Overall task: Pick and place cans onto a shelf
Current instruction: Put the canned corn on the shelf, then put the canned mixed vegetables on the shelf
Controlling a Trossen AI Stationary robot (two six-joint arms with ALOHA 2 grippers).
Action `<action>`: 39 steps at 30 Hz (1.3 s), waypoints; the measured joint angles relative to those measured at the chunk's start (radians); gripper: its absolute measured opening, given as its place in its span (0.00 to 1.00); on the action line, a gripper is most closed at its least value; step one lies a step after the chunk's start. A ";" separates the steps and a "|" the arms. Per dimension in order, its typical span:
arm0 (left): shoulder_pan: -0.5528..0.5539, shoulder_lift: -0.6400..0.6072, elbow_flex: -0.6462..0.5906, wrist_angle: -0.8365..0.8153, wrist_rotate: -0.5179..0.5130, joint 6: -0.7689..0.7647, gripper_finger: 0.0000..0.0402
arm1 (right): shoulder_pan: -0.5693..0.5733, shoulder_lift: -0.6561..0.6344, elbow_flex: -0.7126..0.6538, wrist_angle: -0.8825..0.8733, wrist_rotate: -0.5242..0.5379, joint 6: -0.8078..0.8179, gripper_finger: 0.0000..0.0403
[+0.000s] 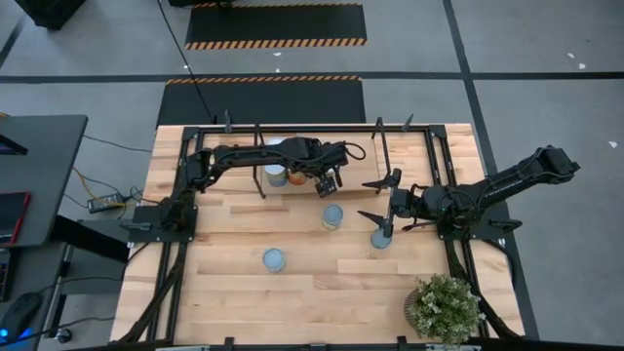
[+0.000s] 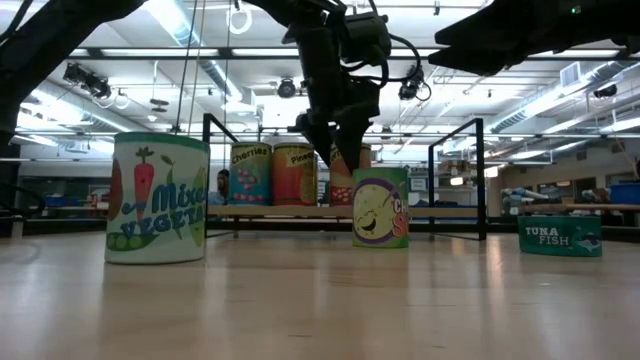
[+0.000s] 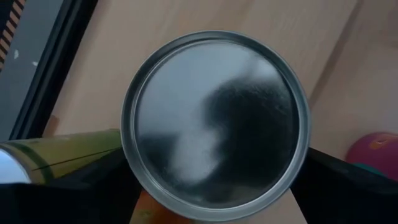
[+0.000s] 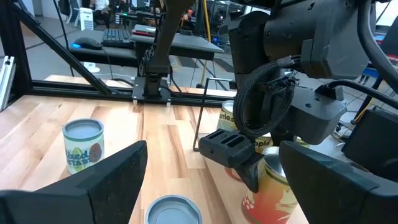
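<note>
My left gripper (image 1: 327,183) is over the shelf (image 1: 409,180), a light board in a black rod frame at the table's far side, shut on a can with a silver top (image 3: 214,124) and an orange label (image 4: 273,186). Three cans (image 1: 276,174) (image 1: 297,177) stand on the shelf beside it. My right gripper (image 1: 369,200) is open and empty to the right of the left gripper, level, pointing toward the table's left. A green-and-purple can (image 1: 332,216), a vegetable can (image 1: 274,259) and a flat tuna can (image 1: 380,238) stand upright on the table. My left gripper pinches the can between its two fingers (image 3: 93,180), on opposite sides of the side wall just below the top rim (image 3: 130,168). The fingers come from above, pointing down. The can is upright; it rests on the shelf.
The shelf's black uprights (image 1: 380,146) stand around the left gripper. A bushy green potted plant (image 1: 446,307) sits at the table's near right corner. Black frame rails (image 1: 180,244) run along the table's left and right sides.
</note>
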 joint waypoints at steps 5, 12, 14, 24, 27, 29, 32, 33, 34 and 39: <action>-0.001 0.000 0.000 0.000 -0.004 0.012 0.98 | 0.000 0.000 0.000 0.000 -0.001 -0.014 0.92; 0.007 0.000 0.000 0.028 -0.054 0.001 0.99 | 0.000 0.000 0.000 0.000 -0.001 -0.007 0.92; 0.007 0.000 0.000 0.040 -0.055 0.026 0.99 | 0.000 0.000 0.000 0.000 -0.001 -0.002 0.92; 0.005 0.000 0.011 0.067 -0.156 0.067 1.00 | 0.000 0.000 0.000 0.000 -0.001 -0.015 0.92; 0.005 -0.003 0.034 0.087 -0.159 0.105 1.00 | 0.000 0.000 0.000 -0.001 -0.001 -0.017 0.92; 0.005 -0.003 0.060 0.081 -0.156 0.134 1.00 | 0.000 0.000 0.000 -0.001 -0.001 -0.016 0.92; 0.004 -0.004 0.095 0.081 -0.127 0.190 1.00 | 0.000 0.000 0.000 -0.001 -0.001 -0.015 0.92; 0.003 -0.004 0.105 0.075 -0.119 0.212 1.00 | 0.000 0.000 0.000 -0.001 -0.001 -0.014 0.92; 0.003 -0.004 0.115 0.069 -0.115 0.224 1.00 | 0.000 0.000 0.000 -0.001 -0.001 -0.014 0.92; 0.020 -0.004 0.158 0.079 -0.109 0.170 1.00 | 0.000 0.000 0.000 -0.001 -0.001 -0.014 0.92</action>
